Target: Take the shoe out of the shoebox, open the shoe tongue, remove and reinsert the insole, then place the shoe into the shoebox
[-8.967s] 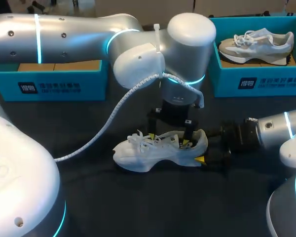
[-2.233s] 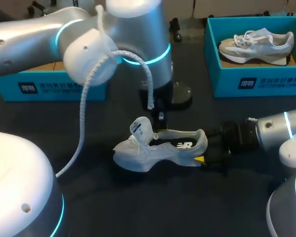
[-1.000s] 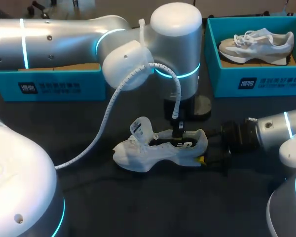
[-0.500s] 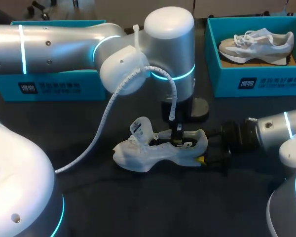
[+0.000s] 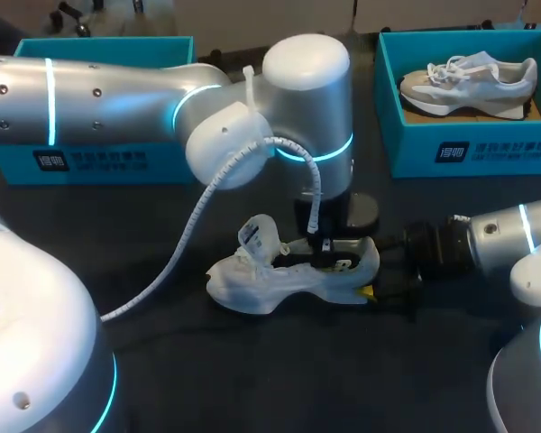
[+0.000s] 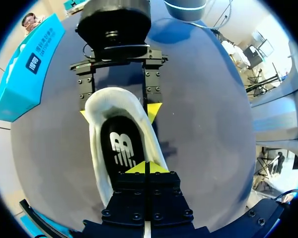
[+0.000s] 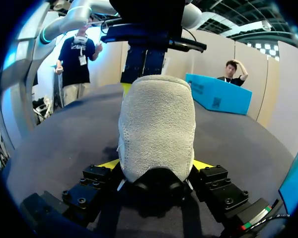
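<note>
— Shoe (image 5: 288, 275), white, one item: location to be entered.
— Stood on its sole on the worktop (image 5: 252, 379), clear of the left shoebox (image 5: 99, 158) and the right shoebox (image 5: 469, 149). Tongue (image 5: 257, 236) turned up and forward; insole (image 6: 120, 146) lying flat inside.
— Holds to be listed.
— Heel pinched from both sides by the right fingers (image 7: 109, 164). Left fingers (image 6: 138, 169) pressed together inside the opening, tips at the insole; whether any of it is caught between them cannot be told.
— Handling notes?
— Light. Upper soft and easily crushed, sole firm, and the heel judged stiffest, so best for steadying. Insole thin, floppy, probably snug: to be taken at its heel edge and peeled slowly, or the shoe may be dragged along.
</note>
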Controlling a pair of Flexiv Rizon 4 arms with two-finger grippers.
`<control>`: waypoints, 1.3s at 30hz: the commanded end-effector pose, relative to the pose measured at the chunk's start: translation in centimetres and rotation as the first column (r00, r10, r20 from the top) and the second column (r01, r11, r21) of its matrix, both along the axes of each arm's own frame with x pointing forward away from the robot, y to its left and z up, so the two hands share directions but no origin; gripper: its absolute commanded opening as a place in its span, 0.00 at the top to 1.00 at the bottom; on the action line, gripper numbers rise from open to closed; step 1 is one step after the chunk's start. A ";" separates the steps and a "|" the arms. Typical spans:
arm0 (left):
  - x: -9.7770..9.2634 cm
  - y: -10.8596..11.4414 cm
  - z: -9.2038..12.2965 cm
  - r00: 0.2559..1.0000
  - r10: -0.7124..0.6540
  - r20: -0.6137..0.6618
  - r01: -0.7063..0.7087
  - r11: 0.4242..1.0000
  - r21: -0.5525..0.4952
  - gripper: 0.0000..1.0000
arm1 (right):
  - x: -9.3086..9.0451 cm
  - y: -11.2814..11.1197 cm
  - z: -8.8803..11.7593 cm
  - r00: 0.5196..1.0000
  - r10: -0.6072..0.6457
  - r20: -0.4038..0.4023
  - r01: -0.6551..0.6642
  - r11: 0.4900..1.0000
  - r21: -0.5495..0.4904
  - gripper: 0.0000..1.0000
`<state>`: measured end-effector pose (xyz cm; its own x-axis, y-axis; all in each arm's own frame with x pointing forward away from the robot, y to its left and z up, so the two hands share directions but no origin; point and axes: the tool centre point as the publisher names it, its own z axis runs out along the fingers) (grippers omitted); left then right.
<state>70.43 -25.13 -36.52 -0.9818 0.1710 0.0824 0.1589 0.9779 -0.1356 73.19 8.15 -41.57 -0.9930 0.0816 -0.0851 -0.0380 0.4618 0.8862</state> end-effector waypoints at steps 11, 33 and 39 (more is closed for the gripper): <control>0.4 -0.6 -2.3 0.999 0.017 -0.027 -0.017 1.000 -0.011 1.00 | 0.0 0.2 0.0 1.000 -0.002 0.000 0.002 1.000 -0.005 1.00; 0.4 -0.7 -4.0 0.999 -0.042 -0.023 0.041 0.999 -0.014 0.54 | 0.0 0.2 0.0 1.000 -0.002 0.000 0.002 1.000 -0.005 1.00; 1.0 -0.5 -5.1 0.999 -0.036 0.028 0.037 0.999 -0.035 0.54 | 0.0 0.2 0.0 1.000 -0.002 0.000 0.002 1.000 -0.005 1.00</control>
